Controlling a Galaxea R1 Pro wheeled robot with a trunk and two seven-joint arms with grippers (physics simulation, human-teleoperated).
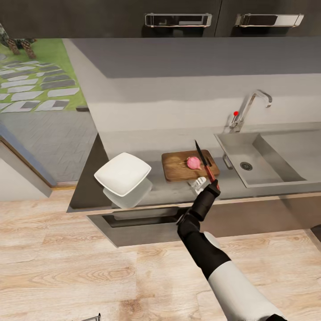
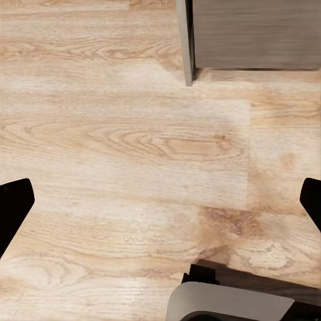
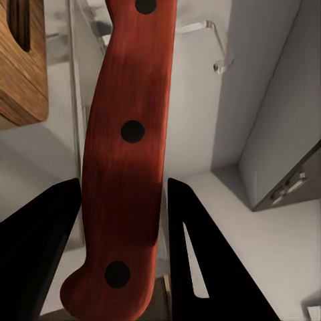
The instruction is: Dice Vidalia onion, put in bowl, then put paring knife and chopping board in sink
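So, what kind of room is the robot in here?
Most likely a home kitchen: a steel sink with a faucet is set into a grey countertop, and a chopping board lies beside it.

Even, bright sim light, approx. from above; glossy worktop [image 1: 178, 189] mirrors the bowl [image 1: 123, 173]; knife handle [image 3: 127, 154] close-up looks slightly soft.

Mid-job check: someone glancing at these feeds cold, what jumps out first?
The right gripper holds the paring knife by its red handle, blade over the pink onion on the chopping board. A white bowl sits on the countertop on the board's far side from the sink. The left wrist view shows wooden floor.
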